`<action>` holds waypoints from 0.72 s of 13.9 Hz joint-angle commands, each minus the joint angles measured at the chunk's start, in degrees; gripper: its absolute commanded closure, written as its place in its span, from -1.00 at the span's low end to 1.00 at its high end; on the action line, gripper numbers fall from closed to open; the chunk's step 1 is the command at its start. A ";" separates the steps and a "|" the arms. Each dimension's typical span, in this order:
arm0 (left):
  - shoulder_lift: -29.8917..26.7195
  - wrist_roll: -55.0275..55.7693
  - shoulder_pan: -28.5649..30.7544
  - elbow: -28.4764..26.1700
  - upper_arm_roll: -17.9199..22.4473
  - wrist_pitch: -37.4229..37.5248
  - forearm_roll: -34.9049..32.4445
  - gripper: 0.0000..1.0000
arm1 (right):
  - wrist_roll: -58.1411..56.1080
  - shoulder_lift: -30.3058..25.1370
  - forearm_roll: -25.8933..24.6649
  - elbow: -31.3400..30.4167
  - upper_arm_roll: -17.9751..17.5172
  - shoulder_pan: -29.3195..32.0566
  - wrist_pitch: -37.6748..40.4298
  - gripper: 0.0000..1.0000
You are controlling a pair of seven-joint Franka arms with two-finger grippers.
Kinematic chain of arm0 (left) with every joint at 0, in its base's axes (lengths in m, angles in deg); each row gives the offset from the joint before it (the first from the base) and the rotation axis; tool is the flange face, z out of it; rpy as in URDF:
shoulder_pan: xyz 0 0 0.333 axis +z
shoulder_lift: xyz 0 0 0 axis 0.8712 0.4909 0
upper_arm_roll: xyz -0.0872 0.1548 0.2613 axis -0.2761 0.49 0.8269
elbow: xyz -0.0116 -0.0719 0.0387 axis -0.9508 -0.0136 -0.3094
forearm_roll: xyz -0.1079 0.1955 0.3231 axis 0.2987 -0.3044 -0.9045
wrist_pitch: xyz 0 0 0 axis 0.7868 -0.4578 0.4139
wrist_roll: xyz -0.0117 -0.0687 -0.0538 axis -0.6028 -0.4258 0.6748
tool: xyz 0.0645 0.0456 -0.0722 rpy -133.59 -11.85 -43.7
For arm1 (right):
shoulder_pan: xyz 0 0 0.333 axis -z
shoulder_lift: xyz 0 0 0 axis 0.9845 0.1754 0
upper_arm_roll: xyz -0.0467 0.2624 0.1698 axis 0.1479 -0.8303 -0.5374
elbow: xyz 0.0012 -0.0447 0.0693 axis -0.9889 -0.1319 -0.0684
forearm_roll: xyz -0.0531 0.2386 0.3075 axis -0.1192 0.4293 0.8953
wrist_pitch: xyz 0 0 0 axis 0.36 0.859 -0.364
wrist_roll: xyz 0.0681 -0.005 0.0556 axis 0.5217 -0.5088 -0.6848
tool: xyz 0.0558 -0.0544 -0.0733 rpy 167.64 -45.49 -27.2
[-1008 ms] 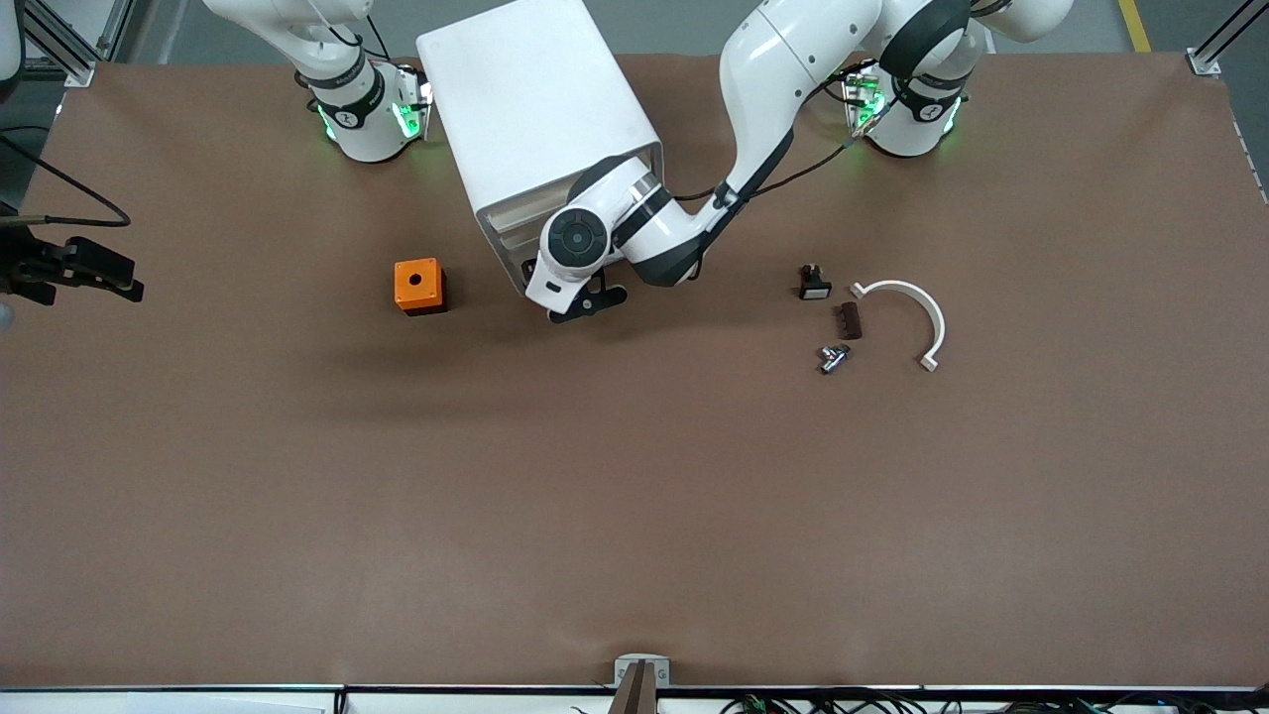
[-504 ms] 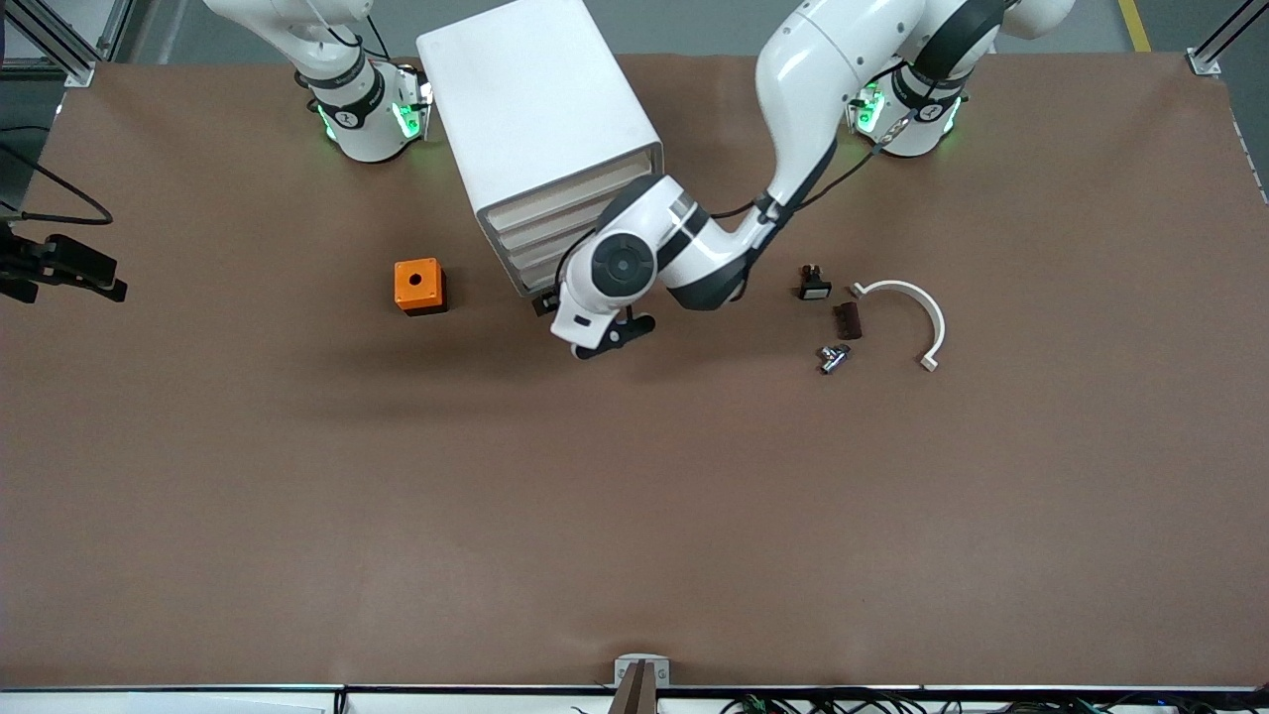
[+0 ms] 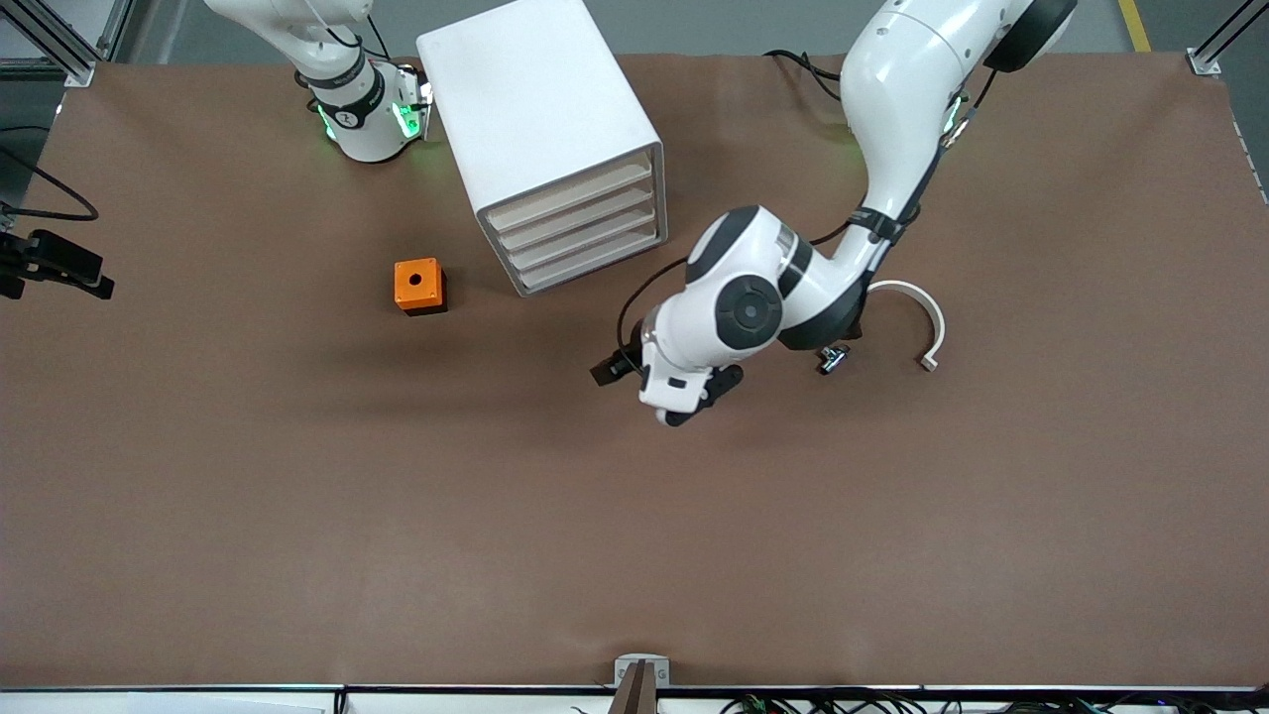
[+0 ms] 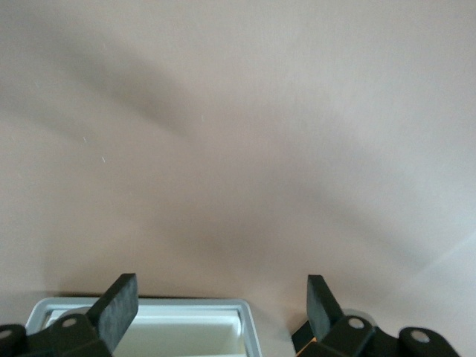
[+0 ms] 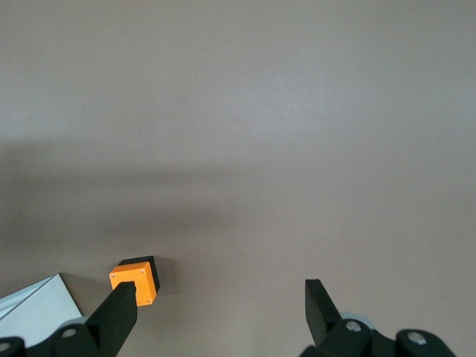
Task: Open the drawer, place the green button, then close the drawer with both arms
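Even overhead light falls bright across the brown table [image 3: 297, 516], where soft, blurred shadows spread beneath the left arm [image 3: 892, 109] and beside the white cabinet [image 3: 525, 99], while both wrist views look paler and washed out.

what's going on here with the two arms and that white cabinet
Nothing is being held at the moment. The left gripper hangs open over bare table, between the cabinet and the small parts by the white curved piece. All four drawers look shut. The right gripper waits open at the right arm's end of the table.
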 commanded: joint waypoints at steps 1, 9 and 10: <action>-1.99 0.74 2.31 -1.21 -0.42 0.43 0.76 -0.99 | 0.53 -1.92 0.73 -0.04 -1.02 1.87 0.19 -1.00; -9.80 -3.63 9.86 -1.03 0.11 9.36 -0.12 -0.99 | 1.15 -4.74 0.72 -0.83 -1.19 1.61 4.66 -1.00; -11.38 -5.65 11.44 -1.03 0.11 12.00 -0.12 -0.99 | 2.89 -5.27 0.73 -1.53 -1.28 1.52 5.10 -1.00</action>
